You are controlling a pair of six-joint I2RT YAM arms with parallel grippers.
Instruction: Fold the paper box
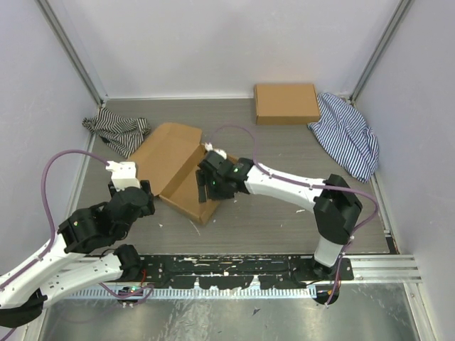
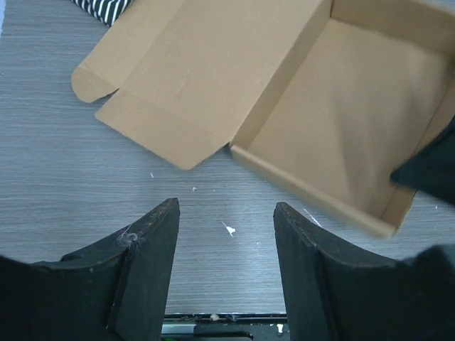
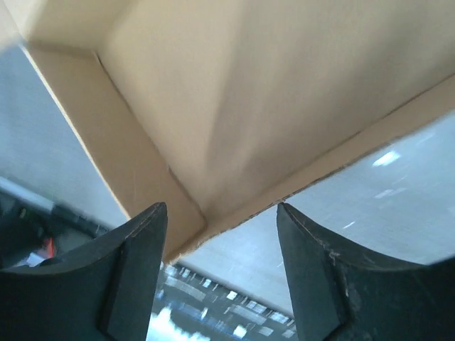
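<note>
Paper box (image 1: pixel 170 153) — plain brown, lid flap open.

You are looking at a robotics lab test cell. Plain white panel walls (image 1: pixel 213 42) and bare aluminium corner posts (image 1: pixel 71 50) are enclosing a grey wood-grain tabletop (image 1: pixel 284 220). A black slotted mounting plate (image 1: pixel 234 270) on silver aluminium rails (image 1: pixel 384 268) is anchoring two white-and-black robot arms (image 1: pixel 284 186), which are trailing purple cables (image 1: pixel 50 185).
</note>
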